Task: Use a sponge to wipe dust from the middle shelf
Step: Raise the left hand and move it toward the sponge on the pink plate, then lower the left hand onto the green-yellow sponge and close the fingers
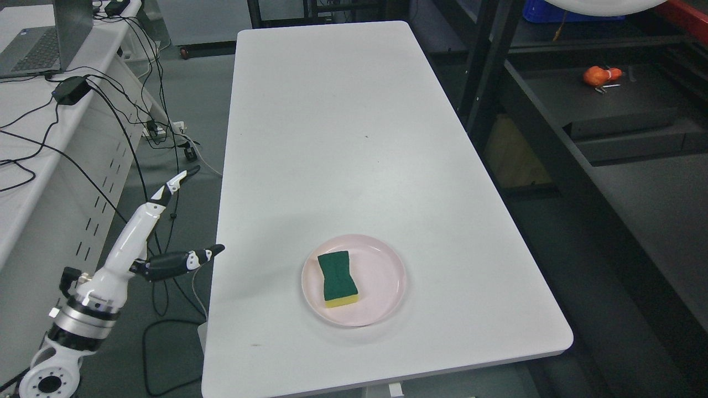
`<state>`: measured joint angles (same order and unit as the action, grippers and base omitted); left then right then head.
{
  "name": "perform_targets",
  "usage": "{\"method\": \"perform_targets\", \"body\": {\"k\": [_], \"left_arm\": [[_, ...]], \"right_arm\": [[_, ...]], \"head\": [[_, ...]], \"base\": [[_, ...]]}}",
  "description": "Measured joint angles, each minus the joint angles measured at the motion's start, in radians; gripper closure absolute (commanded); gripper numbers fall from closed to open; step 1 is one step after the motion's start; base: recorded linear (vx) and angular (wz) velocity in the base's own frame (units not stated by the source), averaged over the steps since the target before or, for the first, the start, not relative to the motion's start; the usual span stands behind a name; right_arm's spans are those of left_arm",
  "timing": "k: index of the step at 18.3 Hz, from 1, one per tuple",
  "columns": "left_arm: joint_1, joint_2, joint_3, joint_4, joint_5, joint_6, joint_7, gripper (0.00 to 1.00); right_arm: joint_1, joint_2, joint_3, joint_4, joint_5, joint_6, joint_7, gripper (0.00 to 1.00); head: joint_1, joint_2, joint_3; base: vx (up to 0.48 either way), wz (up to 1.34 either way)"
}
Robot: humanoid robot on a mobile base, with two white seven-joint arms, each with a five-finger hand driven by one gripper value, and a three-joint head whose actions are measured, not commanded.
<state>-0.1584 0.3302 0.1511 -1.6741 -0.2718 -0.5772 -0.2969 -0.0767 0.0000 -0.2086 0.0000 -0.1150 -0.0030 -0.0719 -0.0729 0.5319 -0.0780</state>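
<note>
The sponge (338,279), green side up over a yellow base, lay on a pink plate (387,287) near the bench's (343,138) near edge, about midway along it. The left hand (166,232) hung off the bench's left edge, well apart from the plate, its fingers (182,179) spread and holding nothing. To do the pickup well, the hand should probably come across over the plate and close on the sponge's long sides, lifting without dragging the plate. The right arm was out of view. The dark shelving (608,110) at right was partly cut off, so which level counted as the middle was hard to tell.
</note>
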Motion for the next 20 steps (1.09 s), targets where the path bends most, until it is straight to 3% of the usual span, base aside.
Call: {"method": "perform_targets", "body": {"k": [5,12,20], "left_arm": [[-0.173,0.069,-0.084,0.034,-0.335,-0.18,-0.088,0.02],[-0.3,0.111,-0.193,0.06,-0.546,-0.208,-0.152,0.07],[-0.399,0.105,-0.363,0.078,-0.685,-0.209,-0.162,0.1]], "right_arm": [[0.0,0.0,0.0,0.0,0.0,0.0,0.0,0.0],[0.0,0.0,0.0,0.0,0.0,0.0,0.0,0.0],[0.0,0.0,0.0,0.0,0.0,0.0,-0.001,0.0]], "head": [[0.0,0.0,0.0],[0.0,0.0,0.0],[0.0,0.0,0.0]], "base": [[0.0,0.0],[0.0,0.0],[0.0,0.0]]}}
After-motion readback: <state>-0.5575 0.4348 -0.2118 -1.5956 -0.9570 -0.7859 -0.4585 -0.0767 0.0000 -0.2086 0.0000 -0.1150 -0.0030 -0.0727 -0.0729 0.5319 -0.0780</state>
